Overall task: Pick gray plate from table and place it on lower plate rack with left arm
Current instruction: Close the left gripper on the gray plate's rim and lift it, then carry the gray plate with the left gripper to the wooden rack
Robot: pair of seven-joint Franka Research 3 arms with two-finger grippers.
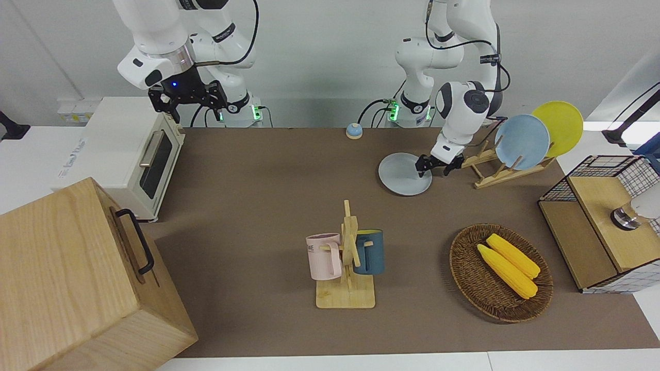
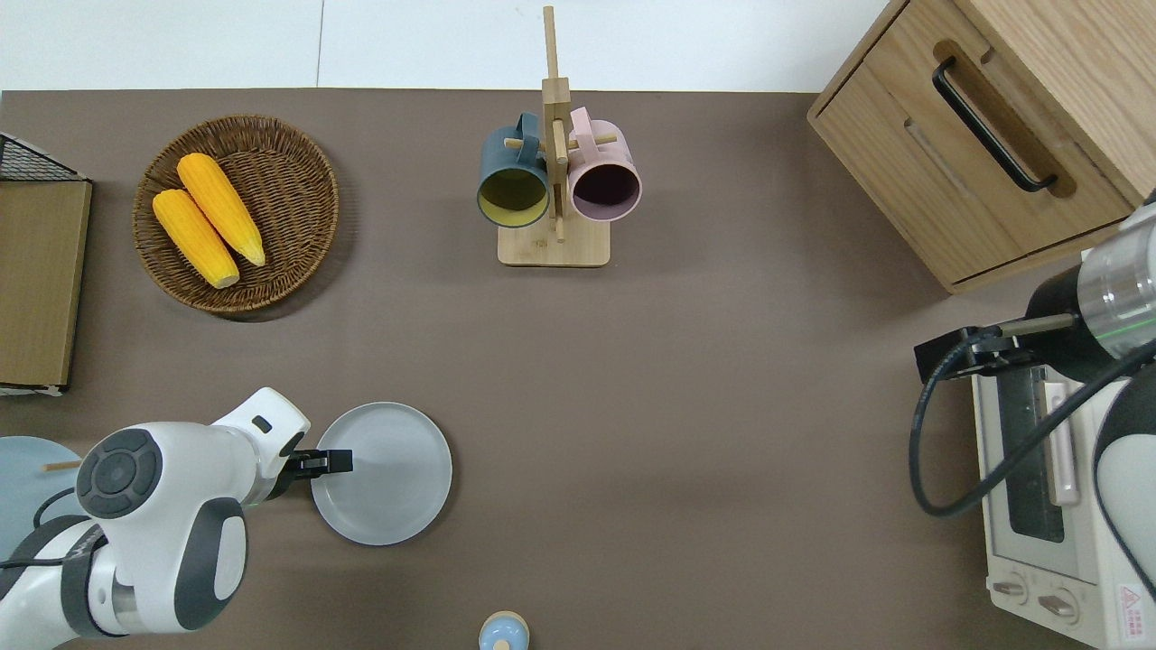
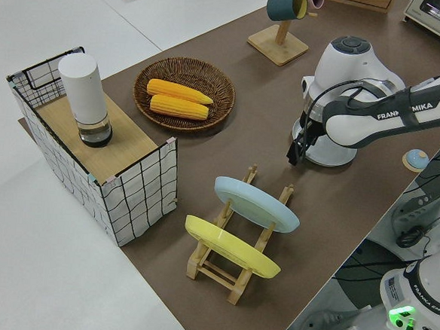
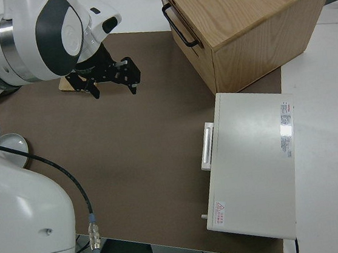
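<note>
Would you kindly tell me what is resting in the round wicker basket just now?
Two yellow corn cobs lie side by side in the round brown wicker basket, touching each other. The weave directly beneath them is covered, so anything under them cannot be seen.

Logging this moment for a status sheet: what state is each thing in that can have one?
gray plate: flat on the table, not lifted.
left gripper: at the plate's rim, open.
right gripper: parked, open.
lower plate rack: holds the light blue plate and yellow plate, both leaning.
toaster oven: door shut.
wooden cabinet: drawer shut.
mugs: hung on the mug stand.
</note>
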